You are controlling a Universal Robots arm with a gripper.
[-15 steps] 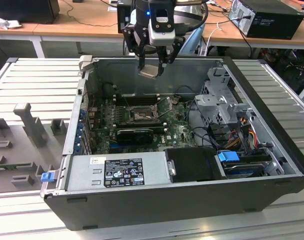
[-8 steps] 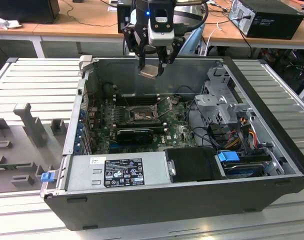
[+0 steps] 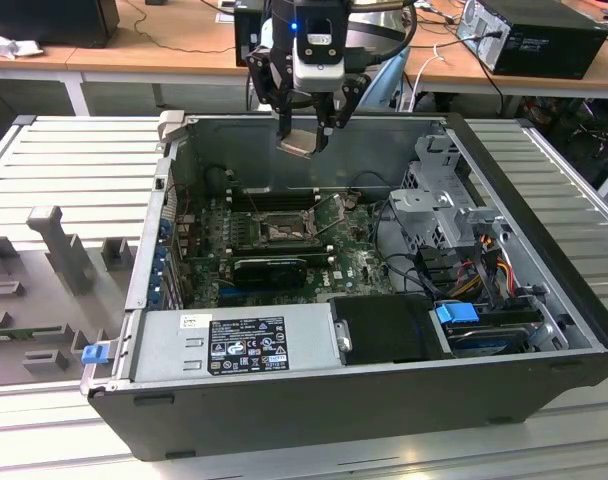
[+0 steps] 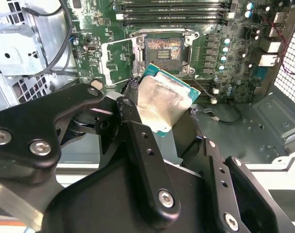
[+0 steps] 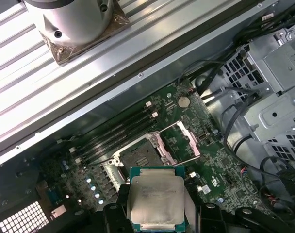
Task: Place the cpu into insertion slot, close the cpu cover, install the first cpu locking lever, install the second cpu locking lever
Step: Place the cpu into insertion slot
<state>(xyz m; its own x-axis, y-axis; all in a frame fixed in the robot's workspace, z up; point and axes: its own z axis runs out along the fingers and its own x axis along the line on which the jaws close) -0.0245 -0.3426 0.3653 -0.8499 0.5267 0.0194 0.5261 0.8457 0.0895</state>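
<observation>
- Holding the cpu (image 4: pixel 164 104) by its edges, the gripper (image 3: pixel 304 132) is closed on it and hangs high over the open computer case (image 3: pixel 544 330), well apart from the motherboard (image 3: pixel 359 265).
- Seating it well probably means keeping the chip level and square to the insertion slot (image 4: pixel 164 48), clear of the cpu cover (image 4: pixel 117 60) lying open beside it.
- The chip's underside is hidden, and the socket's corner keys and locking levers are hard to make out.

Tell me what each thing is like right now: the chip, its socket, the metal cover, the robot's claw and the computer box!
cpu: held in the air over the case, tilted, not in the slot.
insertion slot: empty and uncovered.
cpu cover: swung open beside the slot.
gripper: shut on the cpu.
computer case: open on top, board showing.
</observation>
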